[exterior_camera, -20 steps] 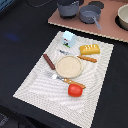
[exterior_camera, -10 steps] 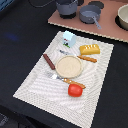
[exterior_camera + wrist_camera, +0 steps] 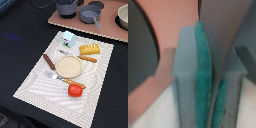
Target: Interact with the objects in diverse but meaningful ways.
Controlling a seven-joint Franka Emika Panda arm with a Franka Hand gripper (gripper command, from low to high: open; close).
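Observation:
On the striped placemat [image 3: 40, 87] in the exterior view lie a pale-blue carton [image 3: 68, 38], a golden-yellow bread loaf [image 3: 90, 49], a brown sausage stick [image 3: 48, 61] and a red tomato [image 3: 75, 90]. A grey pot with handles [image 3: 66, 7] stands on the pink board [image 3: 107, 30] behind them. The arm does not show in the exterior view. In the wrist view my gripper [image 3: 212, 65] fills the frame, its teal pads [image 3: 203, 75] a little apart with nothing between them. Blurred pink and grey surfaces lie behind the fingers.
A round tan plate [image 3: 68, 66] sits mid-mat between two orange-handled pieces of cutlery [image 3: 87, 58] [image 3: 74, 82]. A grey pan [image 3: 90, 13] and another dark vessel [image 3: 123, 16] share the pink board. Black tabletop surrounds the mat.

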